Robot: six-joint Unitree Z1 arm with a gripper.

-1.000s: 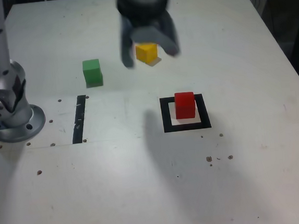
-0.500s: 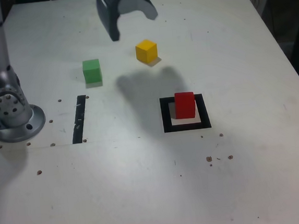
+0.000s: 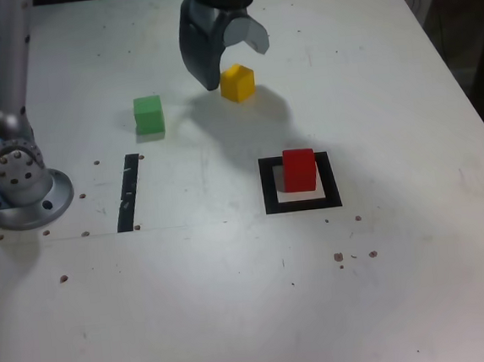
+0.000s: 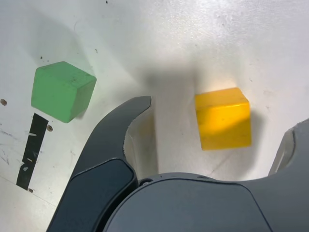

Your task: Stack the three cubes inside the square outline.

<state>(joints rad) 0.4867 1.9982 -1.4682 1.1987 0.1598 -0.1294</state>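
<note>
In the exterior view the gripper (image 3: pixel 233 63) hangs over the far part of the white worktop (image 3: pixel 402 260), its two dark jaws spread wide with nothing between them but air, and the yellow cube (image 3: pixel 237 82) sits on the worktop just below and between them, partly overlapped by the jaw on that view's left. The green cube (image 3: pixel 148 116) rests well off to the exterior view's left of the yellow one. Only this view takes in the red cube (image 3: pixel 299 169), which stands inside the square outline (image 3: pixel 268 187) nearer the camera, toward the outline's far edge so that a strip of white centre shows in front of it. It also shows the narrow black tape strip (image 3: pixel 129 192) on the exterior view's left and the arm's grey base (image 3: pixel 22 187) beside that. The wrist view looks straight down past the gripper (image 4: pixel 222 123) and settles what the outside camera leaves unclear: the yellow cube (image 4: pixel 222 118) lies in the open gap between the jaws, touching neither, with bare worktop showing on both its sides. The green cube (image 4: pixel 62 90) lies outside the jaws, beyond the dark one, near one end of the tape strip (image 4: pixel 31 151). The red cube and the outline fall outside the wrist view.
</note>
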